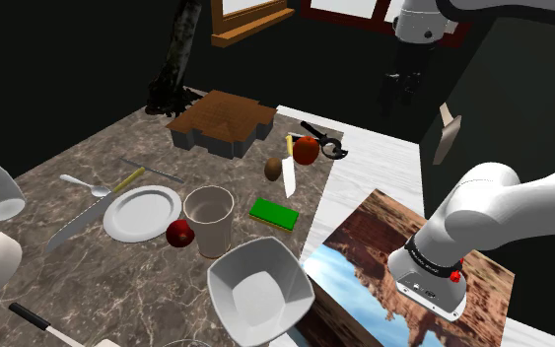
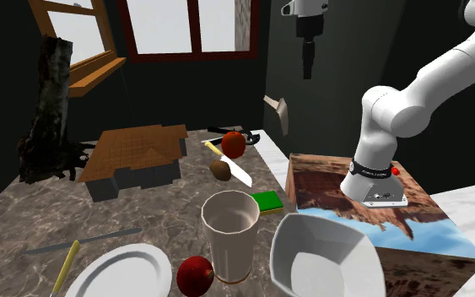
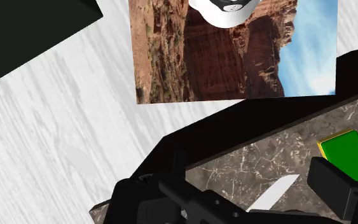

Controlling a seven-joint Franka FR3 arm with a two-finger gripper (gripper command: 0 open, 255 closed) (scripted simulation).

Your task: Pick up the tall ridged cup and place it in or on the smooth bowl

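Observation:
A tall beige cup [image 1: 209, 219] stands upright on the marble table [image 1: 78, 286], between a white plate and a green block. In the second exterior view the cup [image 2: 230, 232] is in the foreground. The smooth white bowl [image 1: 260, 288] with a squarish rim sits just in front of the cup, near the stand; it is the bowl [image 2: 324, 261] at that view's lower right. My gripper [image 1: 403, 84] hangs high above the table's far corner, well away from both. It appears as the gripper [image 2: 308, 61] by the window. In the wrist view the gripper [image 3: 247, 203] is open and holds nothing.
Near the cup lie a white plate [image 1: 142, 212], a red apple [image 1: 179, 234] and a green block [image 1: 274, 213]. Farther back are a knife [image 1: 288, 170], another red fruit [image 1: 307, 150], black scissors [image 1: 326, 141] and a brown wooden block [image 1: 221, 120]. The picture-covered stand [image 1: 403, 286] borders the table.

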